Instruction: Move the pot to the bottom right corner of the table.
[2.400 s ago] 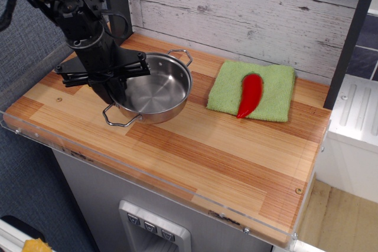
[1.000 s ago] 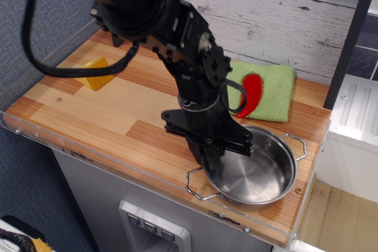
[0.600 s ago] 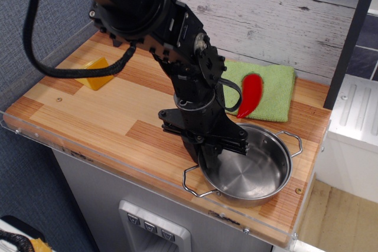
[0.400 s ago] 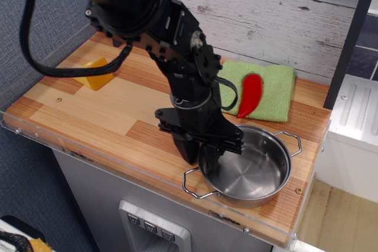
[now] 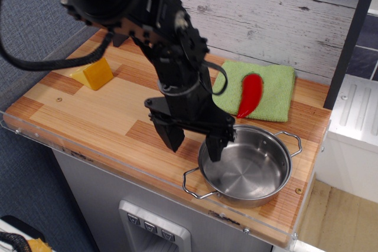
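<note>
The shiny steel pot [image 5: 248, 166] with two wire loop handles sits near the front right corner of the striped wooden table [image 5: 112, 116]. My gripper [image 5: 192, 144] hangs just above the pot's left rim, open. One finger [image 5: 171, 137] is outside the pot to the left. The other finger [image 5: 214, 146] is over the pot's inside edge. The fingers hold nothing.
A green cloth [image 5: 266, 87] with a red pepper [image 5: 250, 94] on it lies at the back right. A yellow wedge [image 5: 94, 74] sits at the back left. A clear plastic rim [image 5: 147, 181] runs along the table's front edge. A wood-plank wall stands behind.
The pot was carried from the back left to the front right corner and set down. My gripper has opened, let go of the rim and lifted a little.
</note>
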You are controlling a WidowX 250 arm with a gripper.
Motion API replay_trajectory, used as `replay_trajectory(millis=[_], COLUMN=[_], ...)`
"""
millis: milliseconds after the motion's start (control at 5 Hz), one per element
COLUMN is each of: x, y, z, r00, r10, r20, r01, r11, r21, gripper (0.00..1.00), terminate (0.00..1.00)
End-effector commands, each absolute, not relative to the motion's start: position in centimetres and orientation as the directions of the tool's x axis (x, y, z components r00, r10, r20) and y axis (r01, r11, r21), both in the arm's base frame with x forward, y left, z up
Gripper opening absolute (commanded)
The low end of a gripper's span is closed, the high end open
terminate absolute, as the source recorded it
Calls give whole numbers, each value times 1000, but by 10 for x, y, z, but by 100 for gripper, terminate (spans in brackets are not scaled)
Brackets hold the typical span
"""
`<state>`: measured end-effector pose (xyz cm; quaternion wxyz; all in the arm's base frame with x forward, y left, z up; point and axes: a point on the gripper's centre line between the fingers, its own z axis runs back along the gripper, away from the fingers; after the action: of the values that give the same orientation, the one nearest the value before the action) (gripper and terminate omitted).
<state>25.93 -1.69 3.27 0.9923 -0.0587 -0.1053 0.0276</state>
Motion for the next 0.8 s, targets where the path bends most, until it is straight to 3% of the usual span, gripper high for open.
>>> replay_trajectory(millis=[0, 200, 400, 600], x=[247, 251, 267, 282], y=[5, 30, 67, 99], z=[73, 89, 98, 100], r00=[945, 920, 900, 885], r10=[139, 223, 258, 315], r20=[296, 321, 351, 342], r01=[-109, -208, -288, -342], r11=[987, 975, 957, 940], r21=[-117, -83, 35, 18], gripper=[100, 100, 100, 100], terminate=[0, 0, 0, 0])
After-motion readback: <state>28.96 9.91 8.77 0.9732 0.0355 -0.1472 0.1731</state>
